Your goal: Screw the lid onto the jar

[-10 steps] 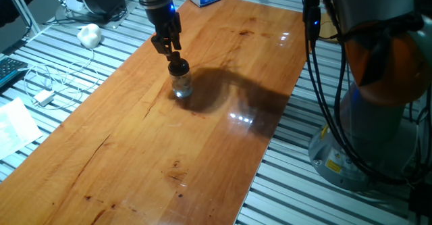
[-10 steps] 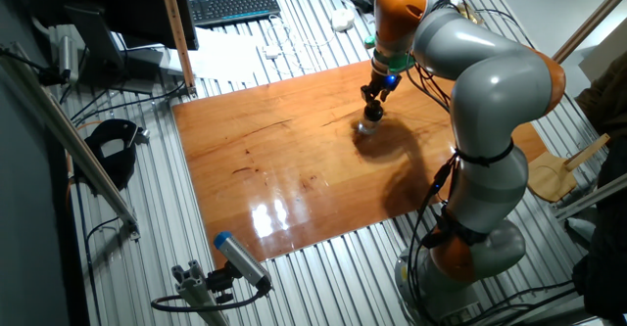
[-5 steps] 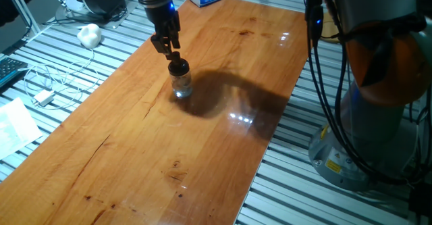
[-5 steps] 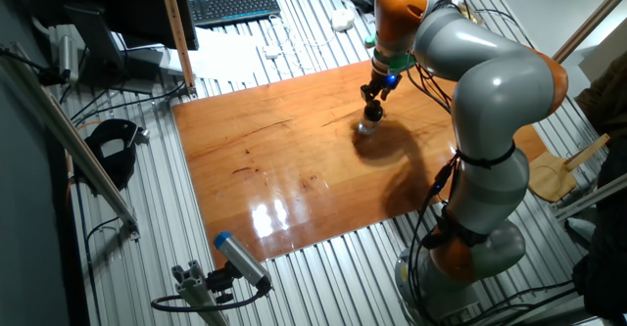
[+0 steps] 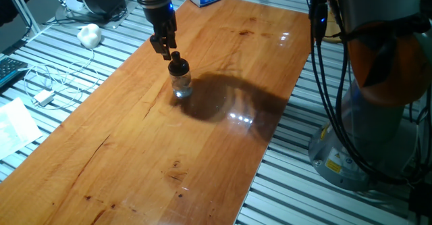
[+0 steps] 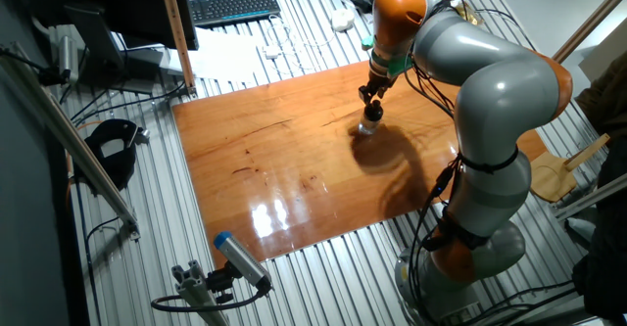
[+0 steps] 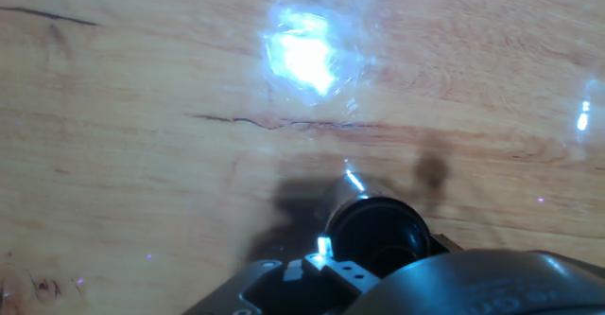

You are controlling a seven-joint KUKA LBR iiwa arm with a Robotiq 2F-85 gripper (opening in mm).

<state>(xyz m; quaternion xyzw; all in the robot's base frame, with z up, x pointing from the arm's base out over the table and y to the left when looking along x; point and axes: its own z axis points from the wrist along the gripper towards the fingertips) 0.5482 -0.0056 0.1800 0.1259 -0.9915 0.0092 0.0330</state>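
Seemingly at the threading step, the black lid [image 5: 178,67] sits on top of the clear glass jar [image 5: 181,86] on the wooden table [image 5: 223,137], the gripper [image 5: 170,55] just above it, its grip unclear, so next comes a squared twist.

This is a robotics lab. A wooden surface [image 6: 274,160] lies on a bench of ribbed aluminium profiles [image 6: 176,238]. A large grey-and-orange robot arm [image 6: 490,101] stands beside it, trailing black cables [image 5: 331,103]. A keyboard [image 6: 233,6] and loose white wires [image 5: 47,83] lie around the edge.
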